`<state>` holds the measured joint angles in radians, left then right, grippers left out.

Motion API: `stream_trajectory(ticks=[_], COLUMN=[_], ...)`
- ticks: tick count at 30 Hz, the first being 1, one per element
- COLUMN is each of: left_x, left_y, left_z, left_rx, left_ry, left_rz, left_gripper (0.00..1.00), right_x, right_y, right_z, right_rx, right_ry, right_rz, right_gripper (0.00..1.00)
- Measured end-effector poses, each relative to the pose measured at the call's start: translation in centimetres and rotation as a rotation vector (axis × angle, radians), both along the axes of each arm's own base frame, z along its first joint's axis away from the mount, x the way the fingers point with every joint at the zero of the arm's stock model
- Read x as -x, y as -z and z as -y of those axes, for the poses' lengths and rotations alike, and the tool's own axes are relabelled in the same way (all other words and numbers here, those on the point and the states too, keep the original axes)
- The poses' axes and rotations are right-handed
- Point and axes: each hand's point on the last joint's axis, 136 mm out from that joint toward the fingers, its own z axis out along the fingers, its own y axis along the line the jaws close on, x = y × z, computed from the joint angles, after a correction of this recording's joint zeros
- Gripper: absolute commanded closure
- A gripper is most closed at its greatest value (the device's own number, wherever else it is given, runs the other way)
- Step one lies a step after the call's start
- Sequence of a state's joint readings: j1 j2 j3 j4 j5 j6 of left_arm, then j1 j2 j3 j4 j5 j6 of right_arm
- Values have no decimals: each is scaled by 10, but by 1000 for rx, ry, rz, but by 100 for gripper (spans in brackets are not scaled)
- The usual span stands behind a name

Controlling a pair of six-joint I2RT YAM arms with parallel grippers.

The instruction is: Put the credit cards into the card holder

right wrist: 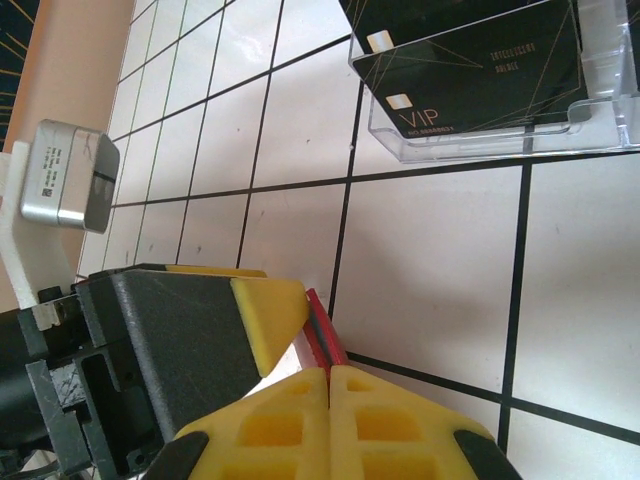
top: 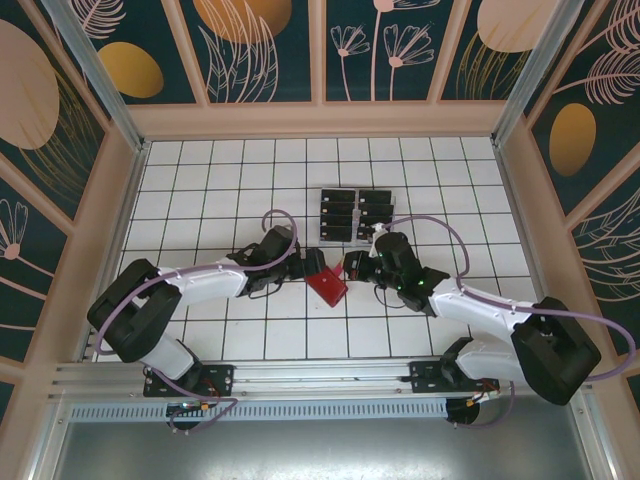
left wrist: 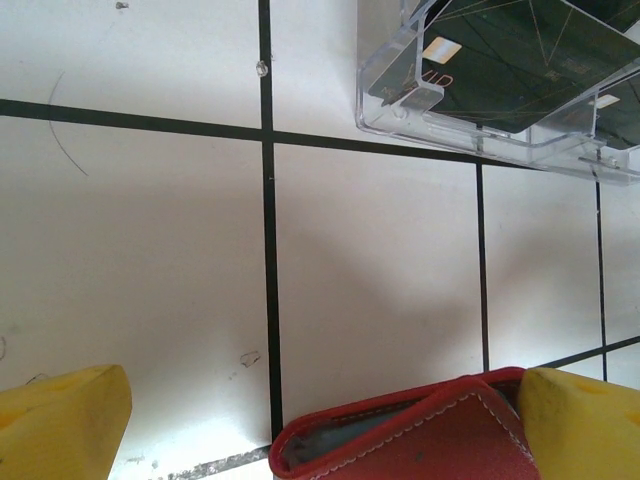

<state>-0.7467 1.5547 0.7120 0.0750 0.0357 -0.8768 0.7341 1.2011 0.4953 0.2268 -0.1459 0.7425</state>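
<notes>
We've got the right gripper (right wrist: 328, 388) pinched together on the edge of the red card holder (left wrist: 420, 445). The left gripper (left wrist: 320, 410) is spread wide around it, and the credit cards (right wrist: 470, 60) sit in the clear tray (right wrist: 600, 115).

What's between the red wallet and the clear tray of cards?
Just bare white table, seen in the left wrist view, from the red wallet to the clear tray.

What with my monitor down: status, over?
Left gripper open, red wallet between fingers. Right gripper shut on its edge. Black cards in clear tray. Nothing blocking.
</notes>
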Motion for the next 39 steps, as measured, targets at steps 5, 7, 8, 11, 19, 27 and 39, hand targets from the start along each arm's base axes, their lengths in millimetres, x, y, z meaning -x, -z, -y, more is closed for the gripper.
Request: stream_trajectory(ticks=[5, 7, 8, 11, 19, 27, 39], left_x=[1, 0, 0, 1, 11, 23, 19], left_y=[-9, -14, -16, -17, -3, 15, 22], left_z=[-5, -5, -5, -5, -13, -25, -26], left_rx=[9, 20, 22, 25, 4, -30, -128], left_ry=[-15, -16, -16, -14, -12, -11, 10], left_rz=[27, 37, 40, 41, 16, -20, -18], left_gripper=[3, 4, 4, 5, 7, 8, 9], right_x=[-3, -6, -8, -12, -16, -1, 27], right_y=[1, 4, 4, 6, 14, 38, 76], right_z=[8, 15, 17, 27, 60, 82, 100], right_rx=[3, 6, 7, 9, 3, 17, 22], right_ry=[27, 51, 59, 92, 192, 241, 279], right_rz=[3, 0, -1, -2, -10, -46, -133], right_gripper=[100, 100, 100, 100, 100, 100, 89])
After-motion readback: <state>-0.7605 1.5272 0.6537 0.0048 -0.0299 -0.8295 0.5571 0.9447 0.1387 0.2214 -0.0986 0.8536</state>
